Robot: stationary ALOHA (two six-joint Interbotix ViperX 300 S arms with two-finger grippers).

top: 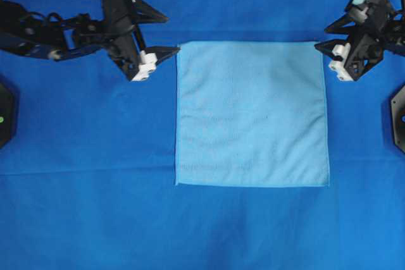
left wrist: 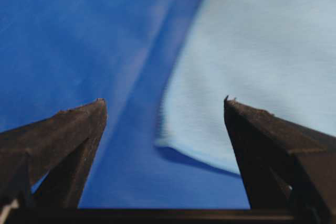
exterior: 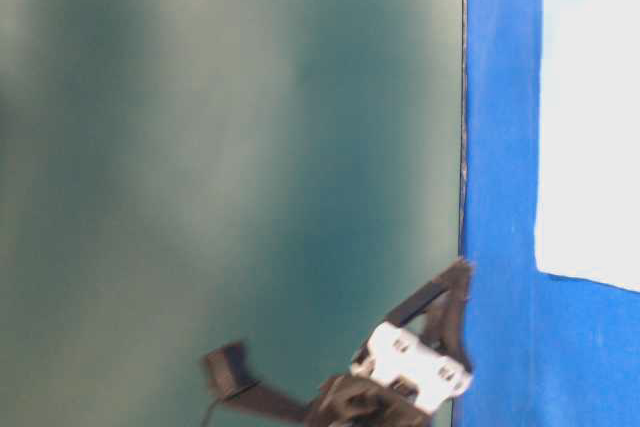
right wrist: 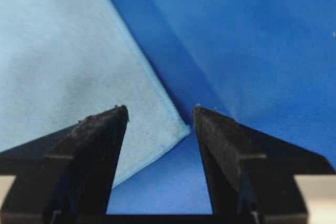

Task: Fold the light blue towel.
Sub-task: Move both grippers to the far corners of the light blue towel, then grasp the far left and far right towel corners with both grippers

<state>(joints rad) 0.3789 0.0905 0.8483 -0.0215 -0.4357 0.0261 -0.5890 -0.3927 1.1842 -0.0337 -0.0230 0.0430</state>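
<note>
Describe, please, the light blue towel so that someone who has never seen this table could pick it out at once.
A deep royal-blue table cloth covers the whole work surface. Near its middle, between the two black arms, lies the light blue towel, spread flat as a single square. Its pale sky-blue colour and thin hemmed edge set it apart from the much darker, larger cloth beneath it.

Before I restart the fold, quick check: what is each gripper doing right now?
Left gripper: open, holding nothing, by a corner of the light blue towel.
Right gripper: open, holding nothing, by the towel's other far corner.
</note>
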